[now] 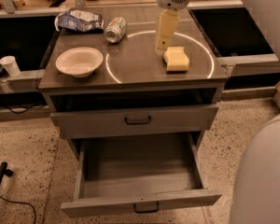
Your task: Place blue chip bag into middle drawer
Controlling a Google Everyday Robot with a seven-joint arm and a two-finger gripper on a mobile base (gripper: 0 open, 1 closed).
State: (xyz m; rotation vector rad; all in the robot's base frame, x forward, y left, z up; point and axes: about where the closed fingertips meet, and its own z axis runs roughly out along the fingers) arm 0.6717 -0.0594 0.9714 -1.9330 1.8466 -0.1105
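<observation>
The blue chip bag (79,20) lies at the back left corner of the cabinet top, crinkled, dark blue and white. The middle drawer (140,201) is pulled out wide below, with nothing visible inside it. My gripper (162,45) hangs over the middle of the top, just behind the yellow sponge (176,59) and to the right of the crushed silver can (115,29). It is well to the right of the bag and holds nothing that I can see.
A white bowl (79,61) sits at the front left of the top. The upper drawer (136,120) is closed. A white cup (10,65) stands on a ledge at left. My white body (263,171) fills the lower right. A black cable (0,183) lies on the floor at left.
</observation>
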